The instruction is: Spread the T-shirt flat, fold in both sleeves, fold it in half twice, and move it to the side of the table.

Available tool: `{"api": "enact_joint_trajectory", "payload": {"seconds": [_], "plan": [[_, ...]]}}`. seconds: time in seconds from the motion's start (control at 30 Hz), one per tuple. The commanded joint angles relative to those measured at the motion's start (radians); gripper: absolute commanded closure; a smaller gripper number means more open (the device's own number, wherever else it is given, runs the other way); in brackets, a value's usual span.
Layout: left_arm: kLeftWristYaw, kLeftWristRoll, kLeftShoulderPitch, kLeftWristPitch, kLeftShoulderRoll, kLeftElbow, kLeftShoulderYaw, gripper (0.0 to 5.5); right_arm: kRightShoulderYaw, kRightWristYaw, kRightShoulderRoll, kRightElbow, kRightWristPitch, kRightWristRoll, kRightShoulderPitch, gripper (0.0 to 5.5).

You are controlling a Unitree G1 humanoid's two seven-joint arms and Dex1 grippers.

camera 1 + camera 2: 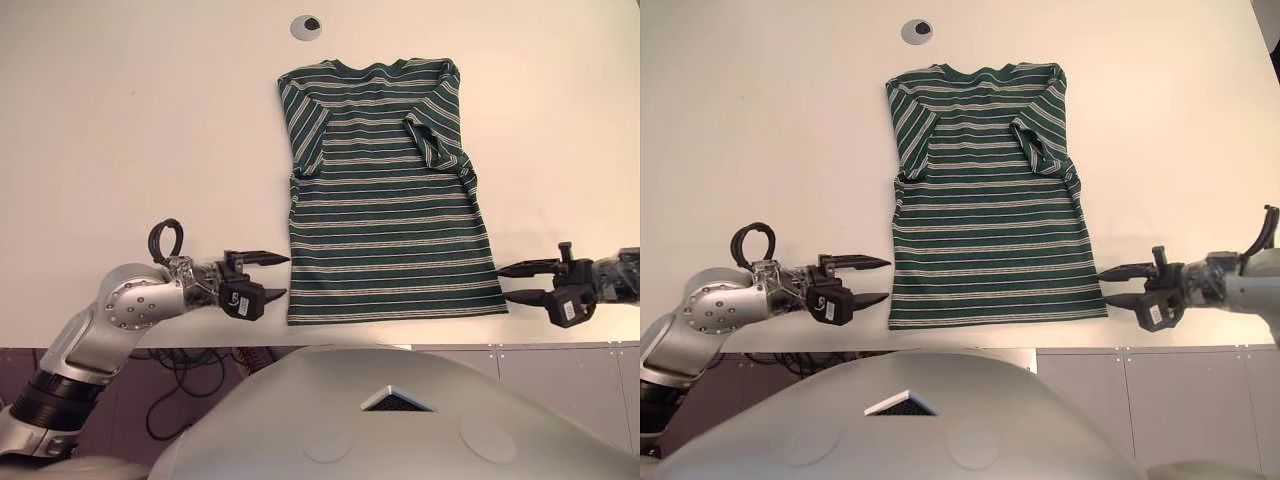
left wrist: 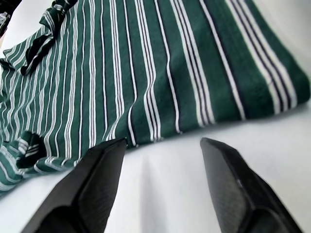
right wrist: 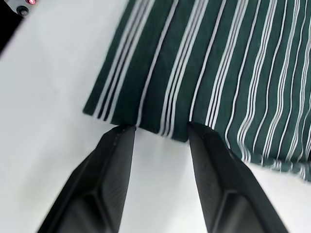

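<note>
The T-shirt (image 1: pixel 385 200) is laid flat on the surface (image 1: pixel 120 150), collar far, hem near. The hem corners are flanked by the left gripper (image 1: pixel 285 275) and right gripper (image 1: pixel 501 283), equally close, both pairs of jaws parted.

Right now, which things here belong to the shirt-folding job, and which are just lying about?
In the job: T-shirt; left fingers and right fingers, both open beside its lower corners; table it lies on.
Just about: round hole in the table's far side; cables beneath the table.
</note>
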Motion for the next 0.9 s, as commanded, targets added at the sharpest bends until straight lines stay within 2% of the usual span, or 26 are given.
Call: {"api": "enact_joint_trajectory", "payload": {"seconds": [0.03,0.3,0.37,0.47,0.57,0.7,0.8,0.9], "plan": [[-0.022,0.054,-0.019,0.005,0.01,0.026,-0.042,2.92,0.022,-0.033,-0.01,-0.045,0.017,-0.041,0.015,3.75],[-0.063,0.095,-0.069,-0.027,0.038,0.007,-0.086,4.13,0.047,-0.064,-0.026,-0.062,0.074,-0.06,0.021,5.09],[-0.078,0.087,-0.078,-0.015,0.043,-0.002,-0.092,4.43,0.053,-0.054,-0.028,-0.094,0.146,-0.017,0.03,5.42],[-0.11,0.061,-0.073,0.025,0.059,-0.016,-0.092,4.82,0.057,-0.023,-0.043,-0.157,0.269,0.06,0.055,5.5],[-0.168,-0.007,-0.035,0.115,0.099,-0.06,-0.079,5.44,0.041,0.031,-0.077,-0.261,0.434,0.172,0.121,5.5],[-0.215,-0.206,-0.012,0.329,0.126,-0.107,-0.003,5.48,-0.008,0.037,-0.088,-0.437,0.804,0.425,0.138,5.5],[-0.207,-0.49,-0.163,0.589,0.041,-0.044,0.113,5.48,-0.018,-0.035,0.002,-0.447,1.074,0.583,-0.012,5.5],[-0.163,-0.665,-0.334,0.741,-0.06,0.072,0.191,5.48,-0.022,-0.072,0.092,-0.371,1.226,0.657,-0.149,5.5]]}}
